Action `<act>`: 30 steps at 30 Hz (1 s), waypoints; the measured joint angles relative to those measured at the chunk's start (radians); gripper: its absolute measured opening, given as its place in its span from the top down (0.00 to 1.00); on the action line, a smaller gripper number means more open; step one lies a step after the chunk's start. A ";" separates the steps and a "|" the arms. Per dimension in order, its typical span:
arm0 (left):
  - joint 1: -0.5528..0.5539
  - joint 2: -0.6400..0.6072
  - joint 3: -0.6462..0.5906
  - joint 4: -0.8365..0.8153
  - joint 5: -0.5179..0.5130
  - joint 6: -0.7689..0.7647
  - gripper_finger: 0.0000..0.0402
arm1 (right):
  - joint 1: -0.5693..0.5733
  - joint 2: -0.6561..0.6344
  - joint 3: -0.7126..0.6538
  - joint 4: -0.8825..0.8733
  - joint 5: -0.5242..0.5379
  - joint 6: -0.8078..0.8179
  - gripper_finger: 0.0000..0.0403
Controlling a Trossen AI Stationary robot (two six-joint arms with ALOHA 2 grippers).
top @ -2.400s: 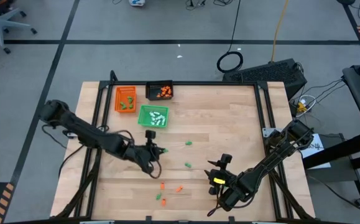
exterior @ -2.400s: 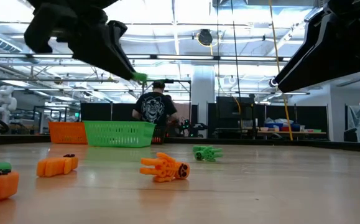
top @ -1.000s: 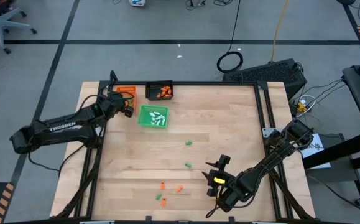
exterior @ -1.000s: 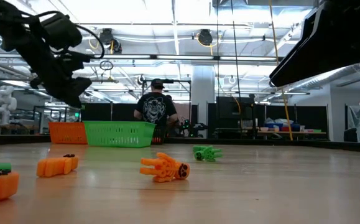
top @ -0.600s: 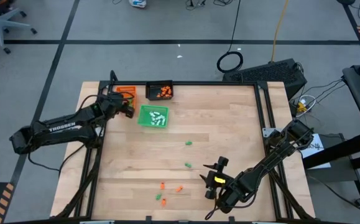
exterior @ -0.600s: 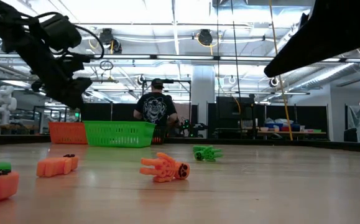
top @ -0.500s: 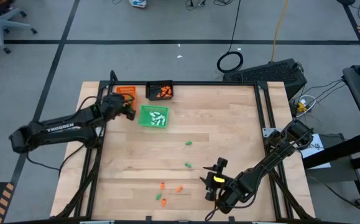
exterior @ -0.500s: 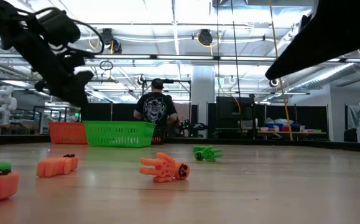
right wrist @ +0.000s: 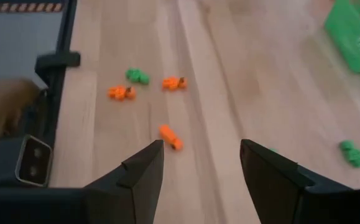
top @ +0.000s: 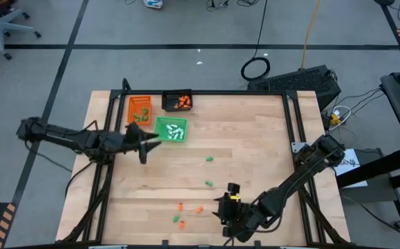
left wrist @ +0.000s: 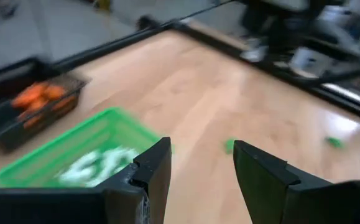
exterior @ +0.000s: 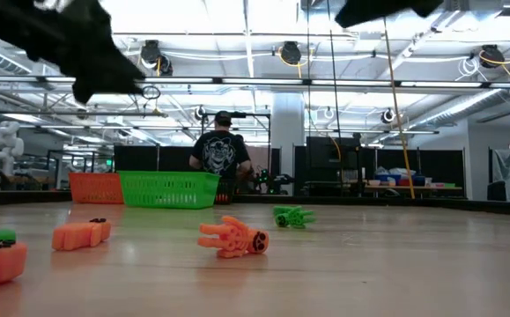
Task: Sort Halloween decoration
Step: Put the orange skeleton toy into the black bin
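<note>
Two dark, slender jointed arms are shown from above, the left arm (top: 68, 138) trailed by thin black cables and the right arm (top: 303, 176) thickened at its joints, with a small yellow marking near the wrist. Each gripper, left gripper (left wrist: 199, 163) and right gripper (right wrist: 201, 163), is seen as two matte black, angular, faceted fingers.

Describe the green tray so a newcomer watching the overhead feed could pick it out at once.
Start at the wooden table and go to its far left corner, where three small trays cluster. The green tray lies nearest the table's middle, just in front of the orange tray and the black tray. It alone is green and holds white pieces.
</note>
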 joint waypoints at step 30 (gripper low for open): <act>-0.622 0.497 0.001 0.422 -0.424 0.032 0.57 | -0.116 0.317 -0.002 0.363 -0.157 -0.174 0.51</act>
